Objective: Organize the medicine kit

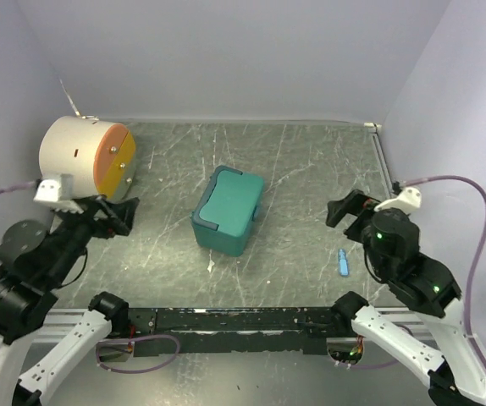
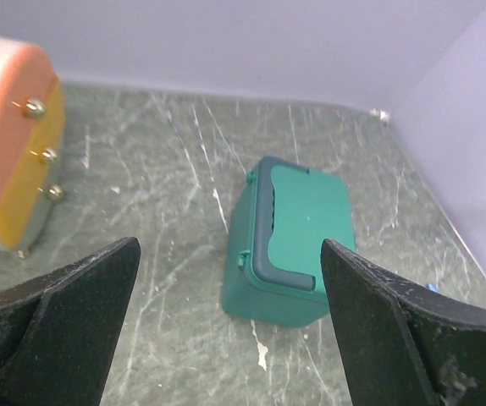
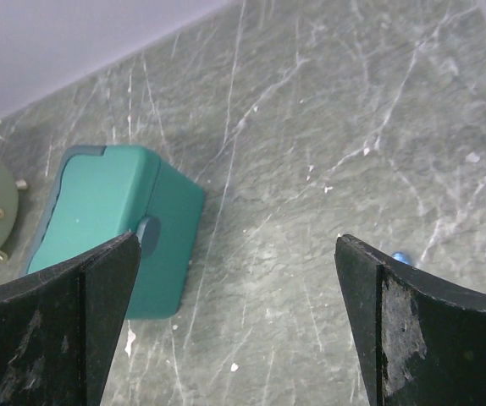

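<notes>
Tabletop (image 1: 311, 161) from above: the teal medicine kit (image 1: 228, 210) sits near the middle with its lid down, between the two arms and touching neither. A cream drum (image 1: 86, 158) with an orange face lies at the far left, with the left gripper (image 1: 112, 213) near it. A small blue item (image 1: 343, 262), too tiny to identify, lies near the right gripper (image 1: 349, 210).

Left wrist view: the fingers (image 2: 74, 321) stand wide apart and empty, with the kit ahead between them.

Right wrist view: the fingers (image 3: 57, 321) are likewise spread and hold nothing, and the kit lies off to the left.
</notes>
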Action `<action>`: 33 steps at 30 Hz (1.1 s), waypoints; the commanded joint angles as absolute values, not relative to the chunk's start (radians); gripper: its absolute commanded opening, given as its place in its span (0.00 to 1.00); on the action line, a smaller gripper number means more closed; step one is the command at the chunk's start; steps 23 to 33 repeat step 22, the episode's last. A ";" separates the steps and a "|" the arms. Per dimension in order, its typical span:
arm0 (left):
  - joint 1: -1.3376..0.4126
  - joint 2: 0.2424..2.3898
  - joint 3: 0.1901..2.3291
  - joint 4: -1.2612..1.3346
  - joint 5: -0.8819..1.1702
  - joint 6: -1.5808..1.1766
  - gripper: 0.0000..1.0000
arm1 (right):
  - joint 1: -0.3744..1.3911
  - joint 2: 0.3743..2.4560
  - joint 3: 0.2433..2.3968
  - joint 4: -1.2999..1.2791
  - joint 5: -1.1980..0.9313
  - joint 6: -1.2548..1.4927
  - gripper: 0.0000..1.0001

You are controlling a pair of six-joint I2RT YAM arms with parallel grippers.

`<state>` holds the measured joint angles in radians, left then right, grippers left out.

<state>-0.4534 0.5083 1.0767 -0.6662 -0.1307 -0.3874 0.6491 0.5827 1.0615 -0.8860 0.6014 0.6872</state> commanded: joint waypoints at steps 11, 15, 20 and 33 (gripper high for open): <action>-0.455 0.349 1.278 -0.890 -0.362 -0.282 0.99 | 0.648 0.420 1.244 -1.044 0.738 0.606 1.00; -0.454 0.338 1.252 -0.882 -0.357 -0.281 1.00 | 0.647 0.417 1.255 -1.048 0.743 0.607 1.00; -0.455 0.333 1.233 -0.879 -0.344 -0.285 1.00 | 0.648 0.415 1.238 -1.035 0.740 0.603 1.00; -0.455 0.334 1.225 -0.880 -0.345 -0.290 1.00 | 0.648 0.412 1.229 -1.025 0.733 0.601 1.00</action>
